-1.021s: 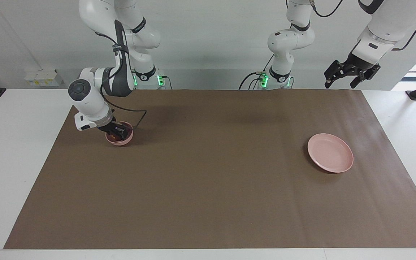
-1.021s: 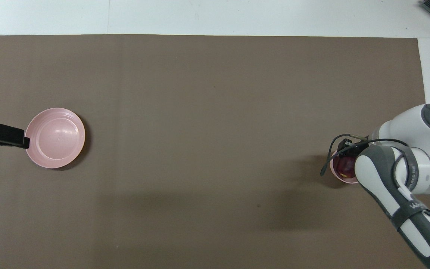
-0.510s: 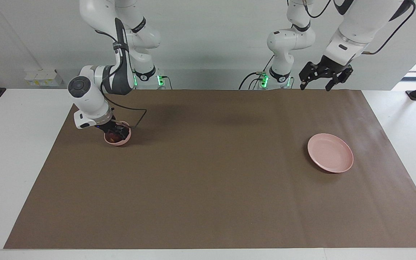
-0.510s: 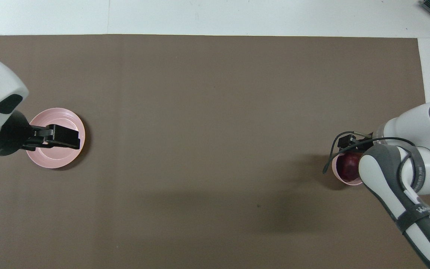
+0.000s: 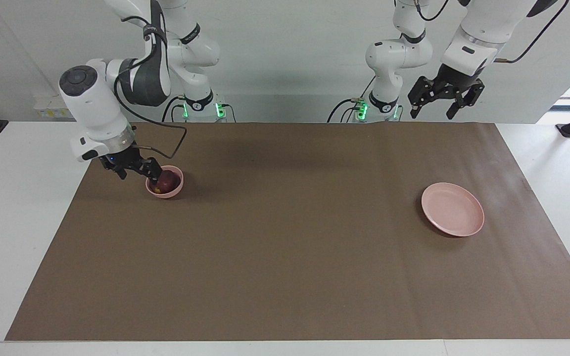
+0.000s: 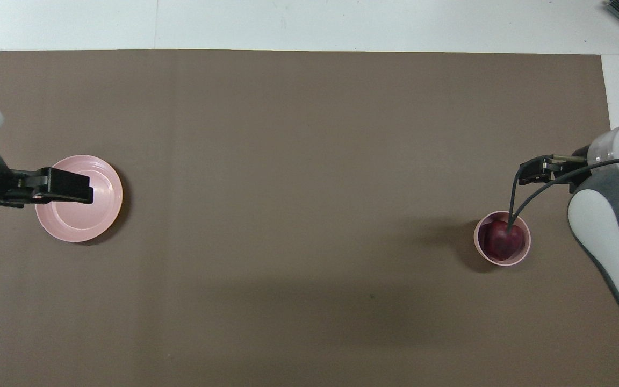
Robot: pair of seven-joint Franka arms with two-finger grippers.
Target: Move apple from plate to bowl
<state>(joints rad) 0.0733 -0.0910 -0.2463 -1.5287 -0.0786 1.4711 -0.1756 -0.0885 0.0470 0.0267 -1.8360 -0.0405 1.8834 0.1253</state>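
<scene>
The dark red apple (image 5: 166,181) (image 6: 499,239) lies in the small pink bowl (image 5: 175,190) (image 6: 524,250) at the right arm's end of the brown mat. My right gripper (image 5: 140,177) (image 6: 535,172) hangs open and empty just beside the bowl, well above the mat, no longer touching the apple. A cable from the wrist droops over the bowl. The flat pink plate (image 5: 452,209) (image 6: 89,220) lies bare at the left arm's end. My left gripper (image 5: 431,112) (image 6: 73,185) is open, held high over the plate's end of the mat; from above it covers part of the plate.
A brown mat (image 5: 285,257) covers most of the white table (image 5: 13,198). Both arm bases (image 5: 201,106) stand at the robots' edge of the mat. Small white boxes (image 5: 60,105) sit by the wall at the right arm's end.
My right gripper opened, left the apple in the bowl, then rose and drew aside toward the right arm's end. The left gripper swung in toward the middle of the mat and stayed high.
</scene>
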